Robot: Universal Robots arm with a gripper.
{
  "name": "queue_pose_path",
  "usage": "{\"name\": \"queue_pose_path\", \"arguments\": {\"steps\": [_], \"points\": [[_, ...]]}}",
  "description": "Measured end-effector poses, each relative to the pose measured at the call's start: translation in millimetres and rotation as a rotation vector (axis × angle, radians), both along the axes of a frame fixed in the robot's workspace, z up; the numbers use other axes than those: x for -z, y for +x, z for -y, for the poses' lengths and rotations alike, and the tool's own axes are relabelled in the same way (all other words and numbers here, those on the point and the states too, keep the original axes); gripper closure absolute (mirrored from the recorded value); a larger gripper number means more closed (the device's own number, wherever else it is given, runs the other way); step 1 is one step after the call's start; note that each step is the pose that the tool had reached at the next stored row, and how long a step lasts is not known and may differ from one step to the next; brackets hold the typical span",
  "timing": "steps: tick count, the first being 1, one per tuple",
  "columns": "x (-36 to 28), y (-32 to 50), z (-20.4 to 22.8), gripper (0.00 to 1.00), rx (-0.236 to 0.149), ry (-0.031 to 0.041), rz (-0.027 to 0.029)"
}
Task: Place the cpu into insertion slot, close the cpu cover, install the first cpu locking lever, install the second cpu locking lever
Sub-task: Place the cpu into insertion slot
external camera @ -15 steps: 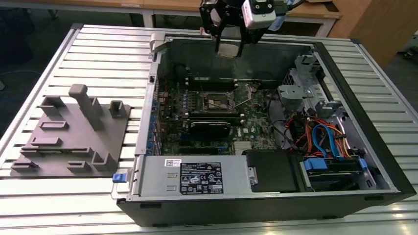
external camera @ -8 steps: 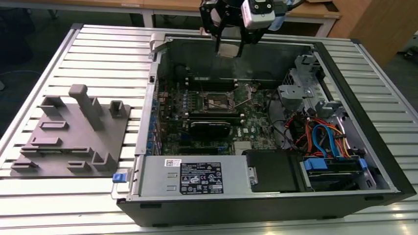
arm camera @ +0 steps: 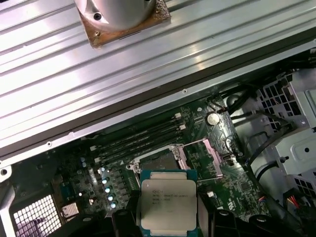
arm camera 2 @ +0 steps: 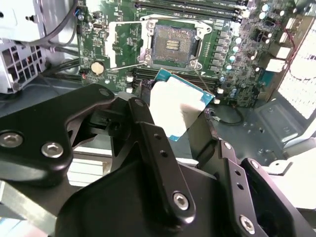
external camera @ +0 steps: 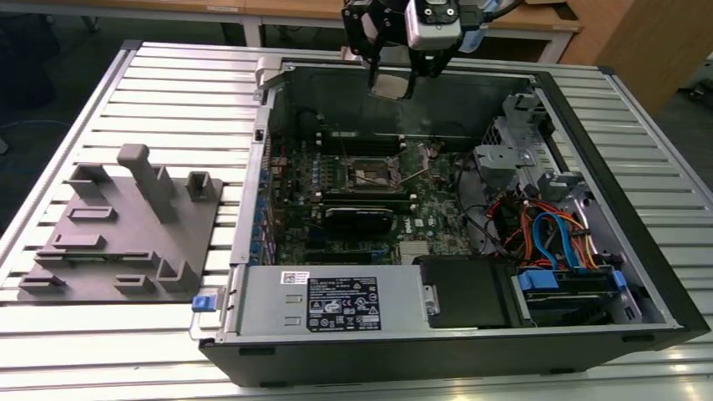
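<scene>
The end effector (external camera: 392, 79) hangs high over the far side of the open computer case (external camera: 624, 276), which lies on the slatted metal desk (external camera: 167, 83). Its black fingers (arm camera 2: 148, 128) are closed on the cpu (arm camera 2: 178, 111) and clamp the chip by two opposite edges, so it is held in the air, clear of the board. In the first wrist view the chip's pale metal top (arm camera: 169, 205) faces the camera between the fingers. The insertion slot (external camera: 373, 174) sits on the green motherboard (arm camera 2: 247, 54) well below the chip, and its dark centre (arm camera 2: 173, 44) is bare. The cpu cover (arm camera 2: 111, 47) is swung open and lies just beside the slot, showing board through its square window. A grey moulded fixture (external camera: 123, 225) rests on the desk at the exterior view's left of the case.
</scene>
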State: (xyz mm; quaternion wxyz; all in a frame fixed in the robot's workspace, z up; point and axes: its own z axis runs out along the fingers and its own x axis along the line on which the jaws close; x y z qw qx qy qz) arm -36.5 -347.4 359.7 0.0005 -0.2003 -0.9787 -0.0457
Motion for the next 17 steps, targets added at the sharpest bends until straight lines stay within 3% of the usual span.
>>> {"name": "queue_pose_path", "arguments": {"steps": [13, 17], "points": [[0.0, -2.0, 0.0, 0.46, 0.006, 0.0000, 0.0000], [0.0, -2.0, 0.0, 0.46, 0.025, -0.0001, 0.0000]]}}
